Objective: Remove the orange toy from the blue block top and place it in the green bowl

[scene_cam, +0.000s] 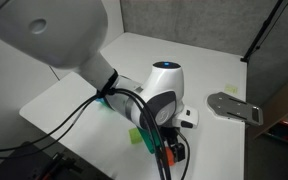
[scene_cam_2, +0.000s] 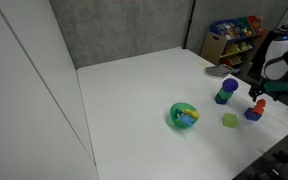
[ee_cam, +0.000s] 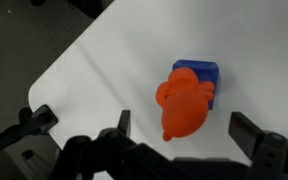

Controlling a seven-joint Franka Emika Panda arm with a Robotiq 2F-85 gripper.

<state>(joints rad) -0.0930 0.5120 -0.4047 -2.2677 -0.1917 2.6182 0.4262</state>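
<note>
The orange toy [ee_cam: 182, 103] sits on top of the blue block [ee_cam: 206, 70] on the white table. In the wrist view my gripper [ee_cam: 186, 135] is open, one finger on each side of the toy and not touching it. In an exterior view the toy [scene_cam_2: 259, 103] and block [scene_cam_2: 254, 114] are at the table's right end, with the gripper [scene_cam_2: 259, 93] just above them. The green bowl [scene_cam_2: 184, 115] stands left of them, mid-table, with small yellow and blue things in it. In an exterior view the arm hides most of the toy [scene_cam: 172, 152].
A yellow-green cube [scene_cam_2: 229, 120] lies between the bowl and the block. A purple knob on a green base [scene_cam_2: 224, 92] stands behind it. A grey flat plate [scene_cam: 234, 106] lies near the table's edge. A shelf of colourful items [scene_cam_2: 234, 35] stands beyond the table.
</note>
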